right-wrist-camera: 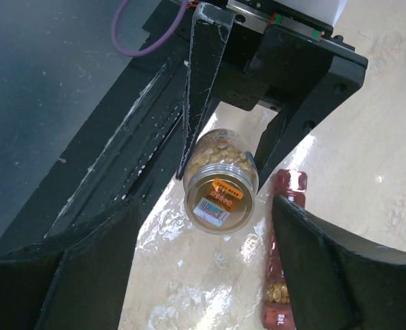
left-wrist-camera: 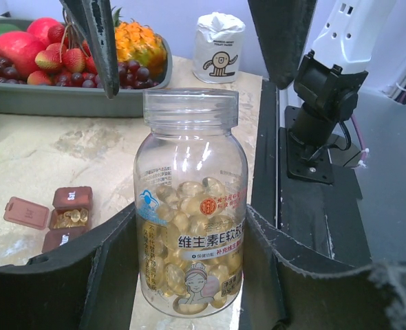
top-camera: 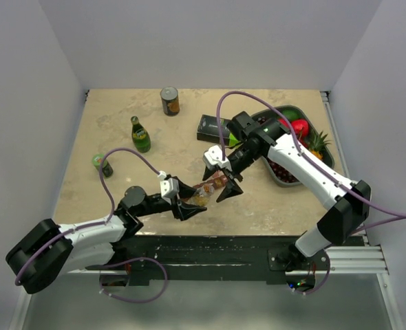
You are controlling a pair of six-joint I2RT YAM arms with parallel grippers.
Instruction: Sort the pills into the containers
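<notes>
On the beige table [top-camera: 120,199], the right gripper [top-camera: 221,189] hovers, fingers spread wide and clear of a pill bottle [left-wrist-camera: 193,227] that the left gripper [top-camera: 189,208] pinches by its body. The dark red containers [left-wrist-camera: 69,216] lie on the table beside it, one lid open.

This looks like a robotics lab test cell. Plain white walls [top-camera: 189,41] box in a beige counter [top-camera: 272,206]. A left arm [top-camera: 86,237] and right arm [top-camera: 313,172] trail purple cables [top-camera: 243,92] above an aluminium rail [top-camera: 354,258]. Staged props include a fruit tray [top-camera: 285,108], green bottle [top-camera: 140,135] and can [top-camera: 169,101].
</notes>
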